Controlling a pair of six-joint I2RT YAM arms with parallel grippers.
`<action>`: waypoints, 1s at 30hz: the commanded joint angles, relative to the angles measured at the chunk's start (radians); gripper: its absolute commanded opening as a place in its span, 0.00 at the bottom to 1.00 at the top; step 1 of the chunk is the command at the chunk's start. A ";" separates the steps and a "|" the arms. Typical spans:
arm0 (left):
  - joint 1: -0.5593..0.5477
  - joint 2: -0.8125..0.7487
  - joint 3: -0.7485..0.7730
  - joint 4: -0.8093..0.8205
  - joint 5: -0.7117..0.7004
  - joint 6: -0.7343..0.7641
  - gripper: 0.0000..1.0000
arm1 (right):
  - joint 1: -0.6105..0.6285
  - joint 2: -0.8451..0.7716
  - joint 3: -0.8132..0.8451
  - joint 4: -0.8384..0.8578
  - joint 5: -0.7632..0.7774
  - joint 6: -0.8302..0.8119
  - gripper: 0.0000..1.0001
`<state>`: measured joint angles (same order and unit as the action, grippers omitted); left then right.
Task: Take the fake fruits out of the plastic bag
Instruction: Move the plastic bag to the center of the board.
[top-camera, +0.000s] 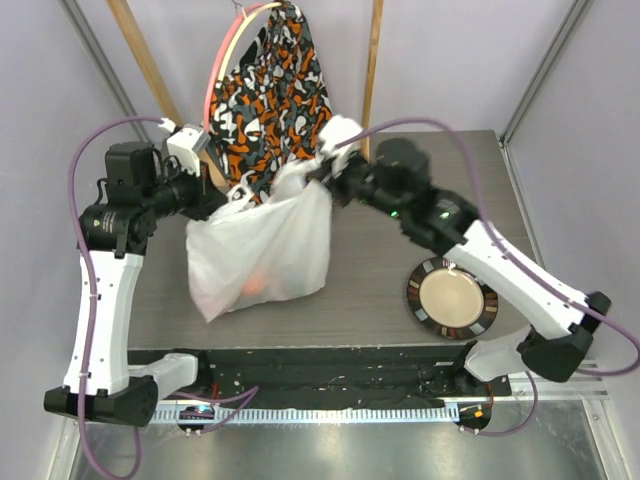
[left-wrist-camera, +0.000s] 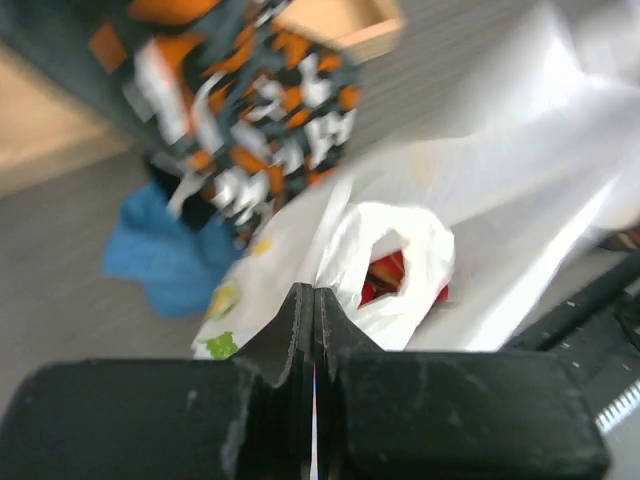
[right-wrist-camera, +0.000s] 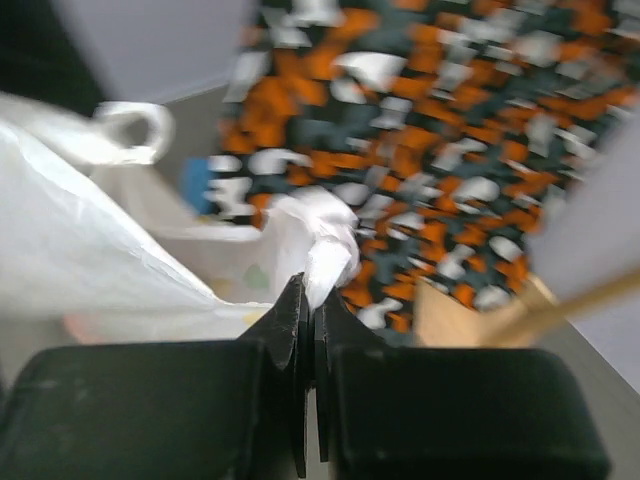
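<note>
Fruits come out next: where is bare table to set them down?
Bare table lies between the plastic bag and the plate, and along the near edge before the bag. Crowded at the back: patterned cloth, left gripper, right gripper, bag top.

**Robot body.** Left arm (top-camera: 100, 310) and right arm (top-camera: 510, 270): long links in smooth white shells, with black joint housings, wrists and bases. A lilac cable (top-camera: 130, 120) loops along each arm. A small green light (top-camera: 394, 213) glows on the right arm. The fingers (left-wrist-camera: 285, 335) are matte black and wedge-shaped
</note>
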<state>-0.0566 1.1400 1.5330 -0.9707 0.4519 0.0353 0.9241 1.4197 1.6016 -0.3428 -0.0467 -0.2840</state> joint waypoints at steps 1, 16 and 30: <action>-0.074 0.071 0.172 0.056 0.189 0.017 0.00 | -0.218 -0.080 -0.009 -0.030 0.159 0.098 0.01; -0.439 0.708 0.786 0.135 0.073 -0.029 0.11 | -0.695 -0.110 -0.103 -0.010 0.177 0.111 0.01; -0.601 0.994 0.832 0.437 -0.096 -0.363 0.74 | -0.715 -0.214 -0.290 -0.055 0.137 0.187 0.01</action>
<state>-0.6796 2.0483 2.2646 -0.6846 0.3553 -0.2276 0.2142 1.2617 1.3323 -0.4149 0.1020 -0.1478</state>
